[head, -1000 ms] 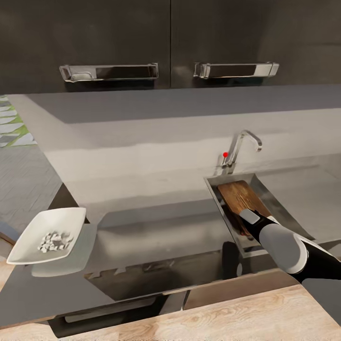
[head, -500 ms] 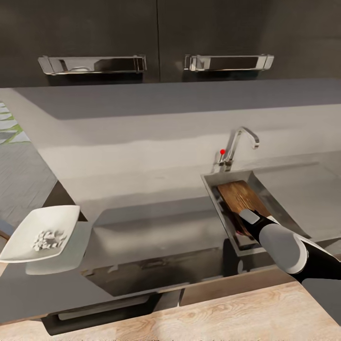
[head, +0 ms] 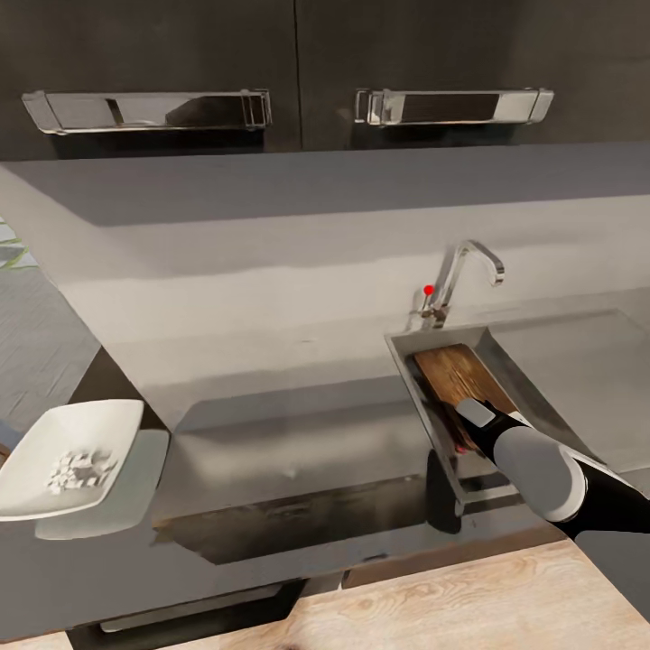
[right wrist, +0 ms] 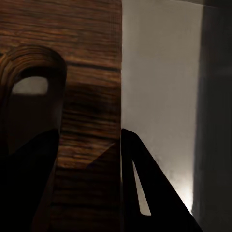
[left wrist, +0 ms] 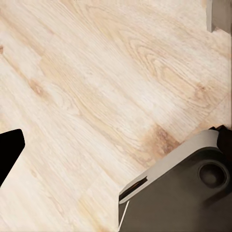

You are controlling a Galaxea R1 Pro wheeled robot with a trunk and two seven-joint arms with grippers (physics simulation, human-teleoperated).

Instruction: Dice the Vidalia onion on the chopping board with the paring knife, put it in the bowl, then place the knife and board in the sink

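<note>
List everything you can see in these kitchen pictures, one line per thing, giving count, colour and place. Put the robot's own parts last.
board: one, brown wood, inside the sink, leaning on its left wall.
sink: one, steel, right part of the countertop.
tap: one, chrome with a red knob, behind the sink.
bowl: one, white, at the countertop's left end.
diced onion: one small heap, white, in the bowl.
countertop: one, grey, across the head view.
cabinet handles: two, chrome, on dark upper doors.
floor: pale wood, under the left wrist camera.
right arm: one, grey and black, reaching into the sink.
right claw: dark fingers either side of the board's edge.
</note>
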